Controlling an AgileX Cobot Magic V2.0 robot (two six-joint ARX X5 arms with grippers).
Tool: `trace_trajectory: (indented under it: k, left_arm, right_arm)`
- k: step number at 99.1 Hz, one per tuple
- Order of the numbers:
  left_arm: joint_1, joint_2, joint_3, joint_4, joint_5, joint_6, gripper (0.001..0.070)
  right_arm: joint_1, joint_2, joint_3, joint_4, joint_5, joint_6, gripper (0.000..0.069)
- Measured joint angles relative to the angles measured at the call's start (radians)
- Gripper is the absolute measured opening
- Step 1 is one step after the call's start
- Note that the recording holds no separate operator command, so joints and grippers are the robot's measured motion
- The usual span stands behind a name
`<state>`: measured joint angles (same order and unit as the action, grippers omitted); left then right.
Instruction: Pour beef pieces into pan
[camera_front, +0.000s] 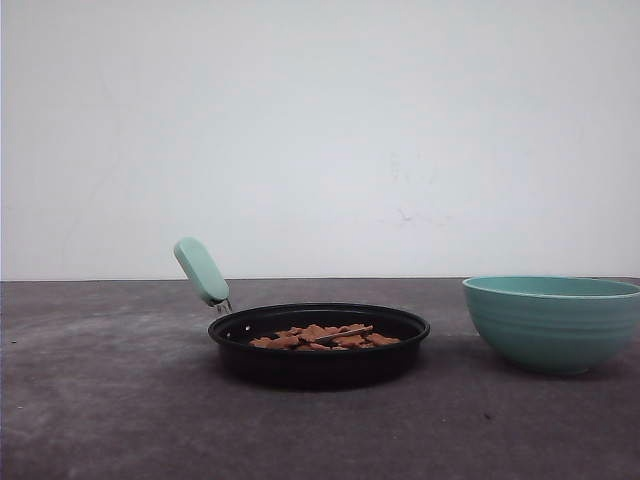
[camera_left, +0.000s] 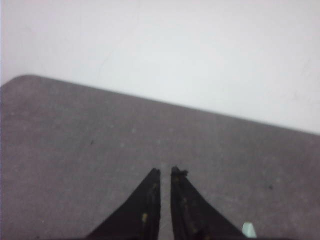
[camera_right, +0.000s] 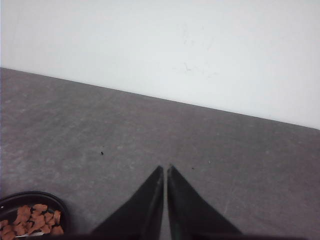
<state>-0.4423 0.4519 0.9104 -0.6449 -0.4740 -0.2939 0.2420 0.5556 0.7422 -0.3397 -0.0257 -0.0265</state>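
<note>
The black pan (camera_front: 318, 362) sits in the middle of the grey table, its mint-green handle (camera_front: 201, 271) rising to the back left. A low heap of reddish-brown beef pieces (camera_front: 324, 337) lies inside it. In the right wrist view the pan's rim (camera_right: 56, 201) and the beef pieces (camera_right: 33, 220) show at a corner, off to the side of my right gripper (camera_right: 165, 168), which is shut with nothing between its fingers. My left gripper (camera_left: 165, 171) hangs over bare table, its jaws nearly together and holding nothing.
A ribbed teal bowl (camera_front: 552, 322) stands on the table to the right of the pan. A white wall rises behind the table's far edge. The tip of the pan's handle shows beside my left fingers.
</note>
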Motion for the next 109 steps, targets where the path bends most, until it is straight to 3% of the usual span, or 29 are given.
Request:
trace_trajectory:
  k: [48,74,91,109]
  left_arm:
    - [0.000,-0.030,0.000,-0.001,-0.002,-0.009,0.0012]
    - [0.000,-0.030,0.000,-0.001,-0.002,-0.009,0.0012]
    - [0.000,-0.030,0.000,-0.001,-0.002,-0.010,0.0012]
    - [0.000,-0.029,0.000,-0.002,-0.002,-0.010,0.0012]
  right_arm:
    - [0.007,-0.015,0.000,-0.007,0.003,-0.002,0.0010]
    - [0.006,-0.266,-0.020,-0.074,0.027,-0.003,0.0010]
    - [-0.058,-0.388,-0.296,0.043,0.081,-0.003,0.0010]
    - [-0.128,-0.558,-0.615,0.108,-0.026,0.024,0.0010]
